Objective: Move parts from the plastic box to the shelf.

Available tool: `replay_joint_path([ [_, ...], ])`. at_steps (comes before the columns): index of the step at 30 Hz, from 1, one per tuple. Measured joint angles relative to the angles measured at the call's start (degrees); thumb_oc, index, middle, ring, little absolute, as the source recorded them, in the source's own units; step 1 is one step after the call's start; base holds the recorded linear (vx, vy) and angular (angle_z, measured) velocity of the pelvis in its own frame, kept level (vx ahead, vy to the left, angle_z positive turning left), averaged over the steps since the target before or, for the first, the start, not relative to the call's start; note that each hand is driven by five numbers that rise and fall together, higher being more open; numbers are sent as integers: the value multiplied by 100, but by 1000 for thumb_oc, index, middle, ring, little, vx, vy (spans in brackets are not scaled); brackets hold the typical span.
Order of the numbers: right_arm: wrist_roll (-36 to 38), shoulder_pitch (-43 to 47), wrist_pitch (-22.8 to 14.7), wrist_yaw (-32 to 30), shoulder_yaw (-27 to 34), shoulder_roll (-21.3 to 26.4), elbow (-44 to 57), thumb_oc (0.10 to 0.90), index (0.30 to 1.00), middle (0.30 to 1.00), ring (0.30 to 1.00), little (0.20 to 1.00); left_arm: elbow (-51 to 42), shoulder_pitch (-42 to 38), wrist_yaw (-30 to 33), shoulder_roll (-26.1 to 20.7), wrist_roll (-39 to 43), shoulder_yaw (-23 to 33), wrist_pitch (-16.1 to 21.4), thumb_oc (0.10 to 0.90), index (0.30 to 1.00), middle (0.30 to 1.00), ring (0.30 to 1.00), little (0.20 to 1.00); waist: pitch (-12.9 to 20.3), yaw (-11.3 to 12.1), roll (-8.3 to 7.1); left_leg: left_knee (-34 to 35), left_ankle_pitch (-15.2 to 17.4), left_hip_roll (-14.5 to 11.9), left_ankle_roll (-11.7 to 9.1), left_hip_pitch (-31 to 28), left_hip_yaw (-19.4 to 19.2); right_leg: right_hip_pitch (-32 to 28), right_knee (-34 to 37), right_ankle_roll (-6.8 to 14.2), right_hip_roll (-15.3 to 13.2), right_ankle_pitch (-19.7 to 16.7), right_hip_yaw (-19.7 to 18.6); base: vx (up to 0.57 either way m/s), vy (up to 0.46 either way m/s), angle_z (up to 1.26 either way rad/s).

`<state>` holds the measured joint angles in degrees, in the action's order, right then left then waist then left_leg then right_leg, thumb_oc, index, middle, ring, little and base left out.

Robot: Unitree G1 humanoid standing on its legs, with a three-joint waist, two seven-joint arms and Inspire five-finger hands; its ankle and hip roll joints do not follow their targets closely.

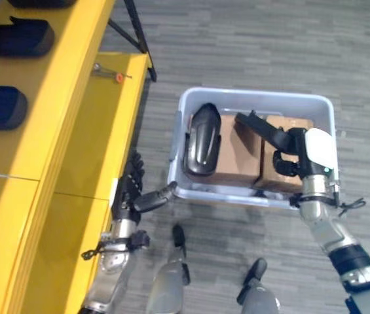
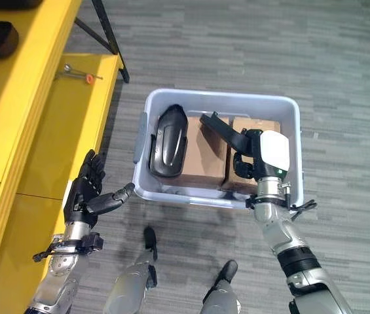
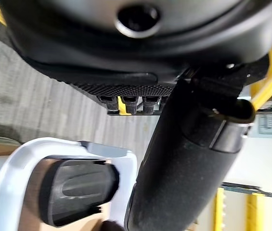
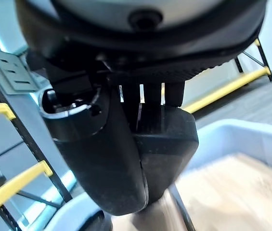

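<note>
On the grey wood-grain floor (image 1: 270,52), beside the yellow shelf (image 1: 60,131): one pale blue plastic box (image 1: 257,98), rectangular with rounded corners and a smooth rim. Inside it, two brown cardboard cartons (image 1: 237,154) side by side, matte and flat-topped. Lying on the carton at the box's left end, one black part (image 1: 202,139), a glossy elongated shell with rounded ends and a ribbed back. Over the carton at the right end, a second black part (image 1: 263,129), flatter and angular, pinched by the right hand (image 1: 288,156): fingers curled round it from above, thumb closed against it, as seen close up in the right wrist view (image 4: 160,144). Just outside the box's near left corner, left hand (image 2: 86,193) with fingers straight and spread, thumb stretched toward the box wall, holding nothing, close to the rim but apart from it. On the shelf's upper levels, three more dark rounded shells (image 1: 18,36) in a row, smooth and dome-shaped. At the far edge of the lower yellow board, one small metal tool with an orange tip (image 1: 112,74).
</note>
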<state>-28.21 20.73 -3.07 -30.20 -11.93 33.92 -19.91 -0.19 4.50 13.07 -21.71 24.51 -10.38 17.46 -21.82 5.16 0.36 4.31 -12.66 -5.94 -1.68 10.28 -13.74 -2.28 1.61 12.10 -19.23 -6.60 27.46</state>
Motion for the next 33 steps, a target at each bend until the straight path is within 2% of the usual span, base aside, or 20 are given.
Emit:
replay_joint_path([
  [2, -109, -113, 4, 14, 18, 22, 147, 400, 300, 300, 300, 300, 2, 55, -7, 0, -1, 61, -1, 900, 1000, 1000, 1000, 1000, 69, -11, -44, 13, 1, 19, 1, -152, -6, -153, 29, 5, -14, 0, 13, 37, 27, 1],
  [4, -112, -264, -31, 14, 34, 17, 336, 400, 300, 300, 300, 300, 7, 126, -9, 0, -2, 94, -1, 900, 1000, 1000, 1000, 1000, 356, -31, -103, 17, 47, 25, -23, -157, -15, -155, 40, 18, -21, 14, 10, 48, 65, -2],
  [6, -115, -317, -31, 24, 39, 8, 539, 400, 300, 300, 300, 300, 39, 130, -12, 11, -3, 102, -2, 900, 1000, 1000, 1000, 1000, 432, -60, -110, 18, 64, 47, -15, -275, -25, -265, 35, 20, -41, 14, 7, 70, 115, -4],
  [8, -232, -462, -83, 40, 42, -1, 666, 400, 300, 300, 300, 300, 69, 184, -34, 17, -5, 101, -3, 900, 1000, 1000, 1000, 1000, 654, -60, -162, 18, 102, 86, -18, -348, -53, -318, 34, 30, -87, 33, -14, 71, 136, -4],
  [9, -275, -561, -86, 131, 45, -17, 696, 400, 300, 300, 300, 300, 72, 288, -118, 16, -10, 126, -5, 900, 1000, 1000, 1000, 1000, 815, -60, -214, 18, 129, 140, -2, -398, -76, -364, 29, 32, -143, 32, -16, 55, 117, 2],
  [12, -283, -746, -85, 290, 85, -70, 841, 400, 300, 300, 300, 300, 157, 359, -168, 17, -22, 147, -12, 900, 1000, 1000, 1000, 1000, 962, -49, -310, 21, 202, 262, 15, -555, -127, -495, 12, 44, -282, 44, -8, 67, 175, 2],
  [16, -316, -1107, -174, 409, 131, -226, 1128, 400, 300, 300, 300, 300, 372, 386, -230, 28, -55, 166, -118, 900, 1000, 1000, 1000, 1000, 1157, -112, -454, 49, 302, 510, 152, -741, -106, -612, -304, 26, -609, 24, -7, 7, 178, 15],
  [19, -319, -1197, -190, 596, 131, -331, 1129, 400, 300, 300, 300, 300, 459, 390, -217, 26, -67, 191, -123, 900, 1000, 1000, 1000, 1000, 1213, -151, -503, 50, 338, 605, 202, -745, -12, -407, -789, -170, -769, -188, -65, -30, 195, 18],
  [21, -320, -1196, -192, 648, 131, -399, 1132, 400, 300, 300, 300, 300, 511, 389, -218, 26, -67, 194, -125, 900, 1000, 1000, 1000, 1000, 1218, -178, -496, 54, 358, 635, 231, -750, -12, -324, -958, -191, -860, -325, -107, -22, 106, 3],
  [23, -322, -1169, -207, 722, 81, -448, 1132, 400, 300, 300, 300, 300, 535, 420, -215, 0, -71, 227, -129, 900, 1000, 1000, 1000, 1000, 1221, -139, -486, 54, 402, 673, 307, -761, -55, 4, -1286, -204, -961, -576, -254, -47, 57, -28],
  [24, -322, -1177, -248, 776, 22, -449, 1132, 400, 300, 300, 300, 300, 547, 446, -207, -12, -70, 287, -143, 900, 1000, 1000, 1000, 1000, 1220, -128, -479, 55, 406, 648, 393, -801, -133, 185, -1486, -145, -977, -595, -432, -84, 65, -44],
  [25, -323, -1134, -296, 839, -48, -438, 1129, 400, 300, 300, 300, 300, 578, 452, -194, 71, -70, 342, -148, 900, 1000, 1000, 1000, 1000, 1192, -152, -429, 37, 316, 594, 585, -840, -133, 434, -1943, -7, -780, -102, -806, -74, 26, -28],
  [26, -321, -1137, -426, 865, -180, -476, 1133, 400, 300, 300, 300, 300, 728, 396, -144, 78, -69, 505, -154, 900, 1000, 1000, 1000, 1000, 1148, -312, -338, 38, 303, 415, 596, -851, -93, 845, -2584, -122, 177, 856, -1778, -57, -1, 4],
  [27, -321, -1261, -503, 921, -277, -368, 1219, 400, 300, 300, 300, 300, 812, 525, -122, 145, -90, 501, -213, 900, 1000, 1000, 1000, 1000, 1194, -514, -325, 62, 357, 464, 504, -808, -117, 976, -2097, -890, 1282, 1397, -2084, -77, -86, 10],
  [28, -313, -1263, -478, 920, -252, -381, 1238, 400, 300, 300, 300, 300, 813, 588, -130, 265, -144, 456, -205, 900, 1000, 1000, 1000, 1000, 1215, -506, -261, -61, 831, 522, 232, -652, -152, 991, -1858, -857, 1374, 1394, -2038, -90, -162, 23],
  [29, -316, -1268, -484, 920, -256, -357, 1273, 400, 300, 300, 300, 300, 814, 591, -123, 350, -205, 476, -209, 900, 1000, 1000, 1000, 1000, 1187, -522, -209, -219, 900, 467, 271, -512, -94, 1038, -1926, -831, 1435, 1405, -2047, -59, -207, 9],
  [30, -316, -1282, -463, 925, -324, -315, 1312, 400, 300, 300, 300, 300, 772, 641, -126, 464, -231, 528, -234, 900, 1000, 1000, 1000, 1000, 1185, -507, -134, -240, 547, 352, 95, -472, 134, 1081, -2094, -954, 1693, 1529, -2343, -17, -180, 25],
  [31, -323, -1291, -474, 961, -423, -255, 1341, 400, 300, 300, 300, 300, 687, 755, -137, 527, -233, 547, -239, 900, 1000, 1000, 1000, 1000, 1186, -489, -165, -266, 364, 333, 130, -481, 168, 998, -2062, -1199, 1849, 1446, -2586, 5, -92, 32],
  [33, -326, -1287, -529, 1040, -506, -119, 1344, 400, 300, 300, 300, 300, 638, 896, -256, 566, -239, 511, -240, 900, 1000, 1000, 1000, 1000, 1189, -426, -219, -213, 646, 364, -101, -547, 163, 940, -1827, -1189, 1722, 1430, -2401, -19, -101, 34],
])
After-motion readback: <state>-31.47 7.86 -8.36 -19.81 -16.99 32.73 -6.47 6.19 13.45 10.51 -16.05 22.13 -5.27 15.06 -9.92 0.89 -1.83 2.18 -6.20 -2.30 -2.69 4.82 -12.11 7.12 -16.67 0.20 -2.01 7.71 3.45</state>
